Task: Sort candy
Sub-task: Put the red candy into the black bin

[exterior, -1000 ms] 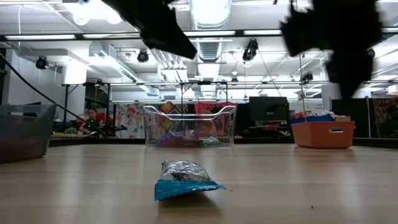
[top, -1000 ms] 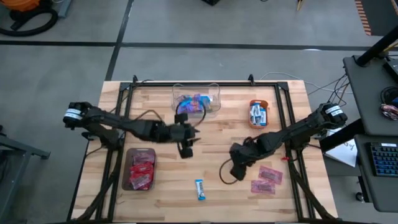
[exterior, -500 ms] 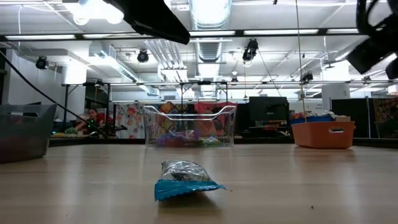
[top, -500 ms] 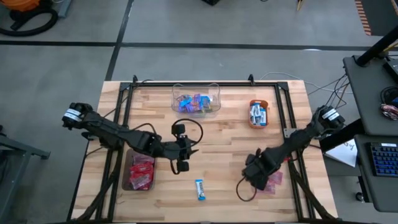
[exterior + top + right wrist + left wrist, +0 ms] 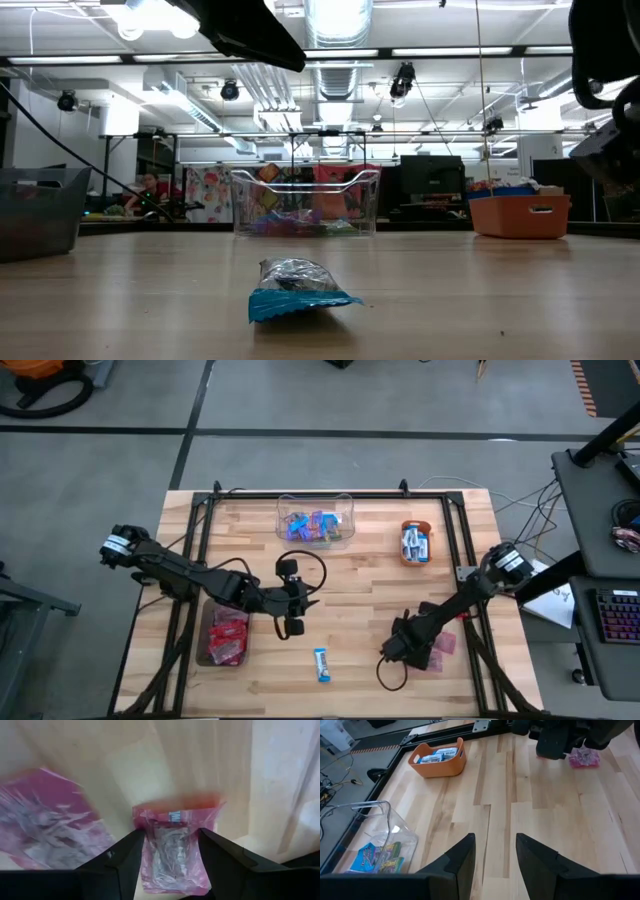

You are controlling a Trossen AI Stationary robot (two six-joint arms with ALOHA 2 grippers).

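- Wooden counter [image 5: 350,590] holds everything; at its left side a dark tray [image 5: 224,633] is filled with red candies [image 5: 229,630].
- Just right of that tray the left gripper [image 5: 294,628] hangs above the bare wood; its fingers [image 5: 461,860] are spread apart and hold nothing.
- Behind it, at the far edge, a clear box [image 5: 317,520] holds blue and purple candies [image 5: 310,523].
- Near the front edge a blue-and-white candy [image 5: 321,663] lies alone on the wood; the low view shows it close up, silver on top and teal below [image 5: 298,288].
- Further right, at the back, a small orange bowl [image 5: 416,543] holds blue-and-white candies [image 5: 416,541].
- Toward the front right the right gripper [image 5: 400,650] is low over the pink candies [image 5: 440,648]; its fingers [image 5: 122,862] sit spread on either side of one pink candy [image 5: 172,847], not squeezed shut on it; another pink candy [image 5: 47,815] lies just beside it.
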